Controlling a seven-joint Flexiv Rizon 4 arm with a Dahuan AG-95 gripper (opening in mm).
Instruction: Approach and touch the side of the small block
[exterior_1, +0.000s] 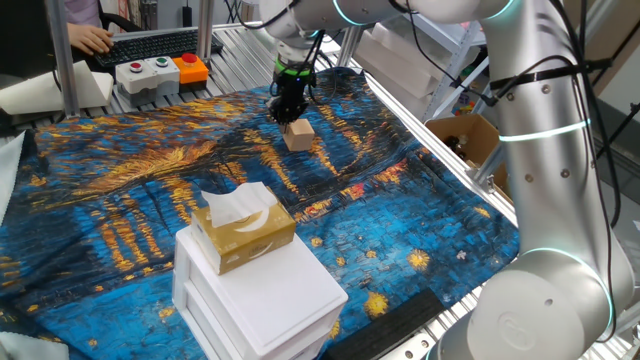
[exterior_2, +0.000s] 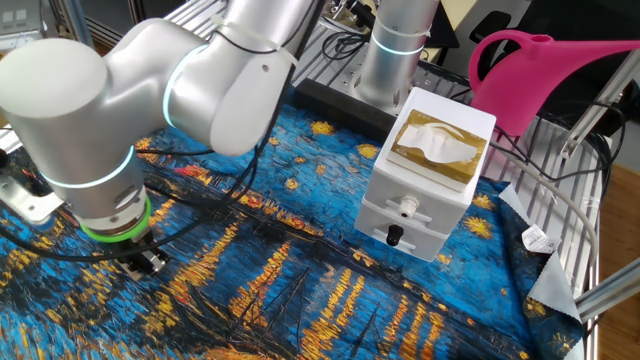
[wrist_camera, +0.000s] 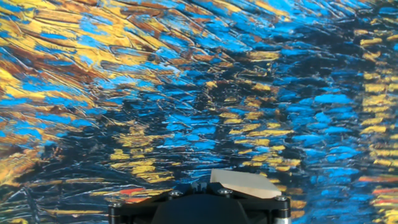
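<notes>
Right under my hand camera, past the black edge of my own mount, one pale corner of the small block (wrist_camera: 244, 184) showed against the painted cloth (wrist_camera: 186, 93).

From one fixed view the block (exterior_1: 298, 135) sat on the blue and gold cloth (exterior_1: 120, 190) toward the far side of the table, a tan cube lying slightly turned. My gripper (exterior_1: 288, 108) hung just above and behind it, pointing down, its tip seemingly at the block's top edge, though I could not tell whether it touched. I also could not tell whether my fingers were open or closed, since they were too dark and small in that view, and in the other fixed view only the black gripper (exterior_2: 140, 262) below the green ring showed, low over the cloth, with the block hidden.

Well apart from the block, nearer the front of the cloth, a white drawer box (exterior_1: 262, 295) stood with a golden tissue box (exterior_1: 243, 230) on top. A pink watering can (exterior_2: 550, 75) stood behind the drawer box in the other fixed view. Beyond the cloth's far edge lay a button box (exterior_1: 160, 72) with green and red buttons beside a keyboard (exterior_1: 160, 44), and a cardboard box (exterior_1: 465, 140) sat off the table's right side.
</notes>
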